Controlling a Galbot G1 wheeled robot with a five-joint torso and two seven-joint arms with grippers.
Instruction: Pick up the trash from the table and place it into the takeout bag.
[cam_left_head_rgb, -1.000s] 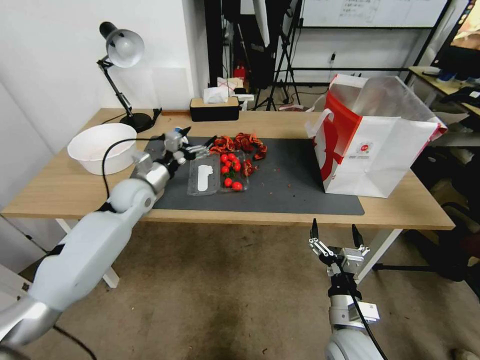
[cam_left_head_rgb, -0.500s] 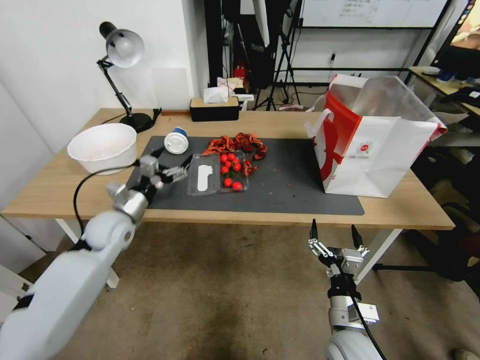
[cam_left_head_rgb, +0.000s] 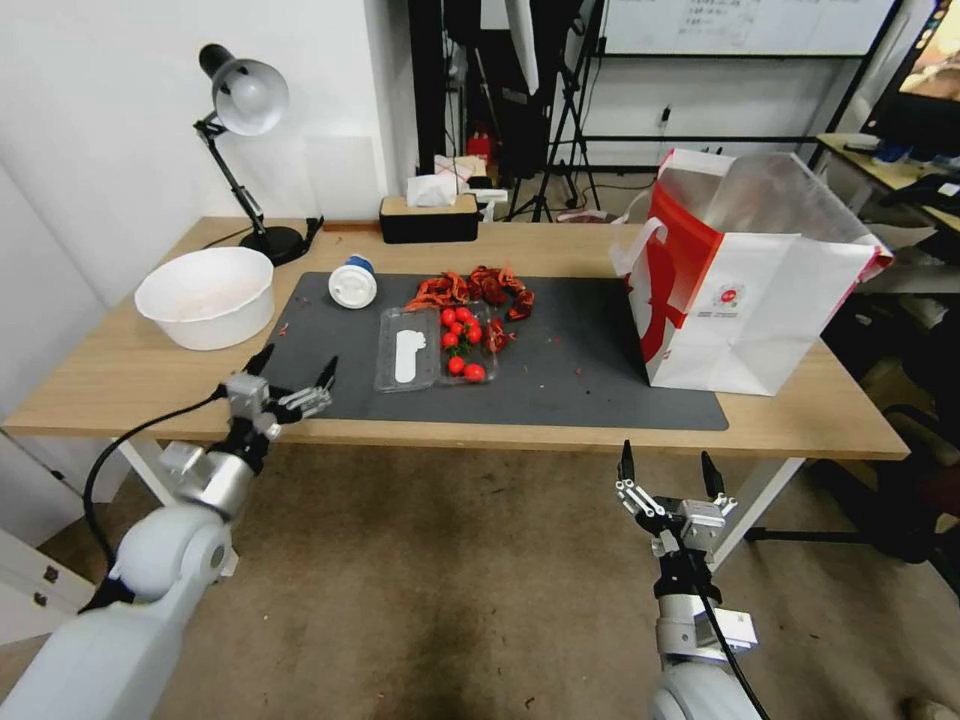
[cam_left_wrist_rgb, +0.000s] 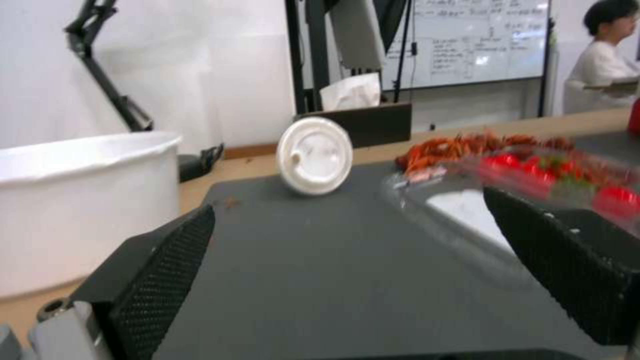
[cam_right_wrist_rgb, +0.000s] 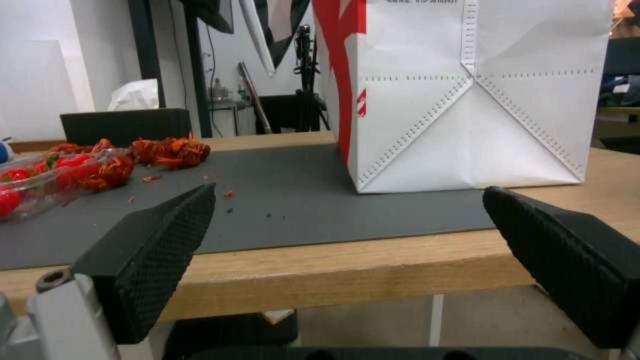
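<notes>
At the table's (cam_left_head_rgb: 150, 380) near edge, left gripper (cam_left_head_rgb: 295, 375) now withdrawn from the white-lidded blue cup (cam_left_head_rgb: 352, 283), jaws wide, empty.

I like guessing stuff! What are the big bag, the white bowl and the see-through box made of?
Bag: probably paper, with creased folds and stitch-like seams, plus a shiny, foil-like lining. Bowl: matte white, maybe paper or plastic; hard to tell. Box: thin clear plastic, since the tomatoes show through.
</notes>
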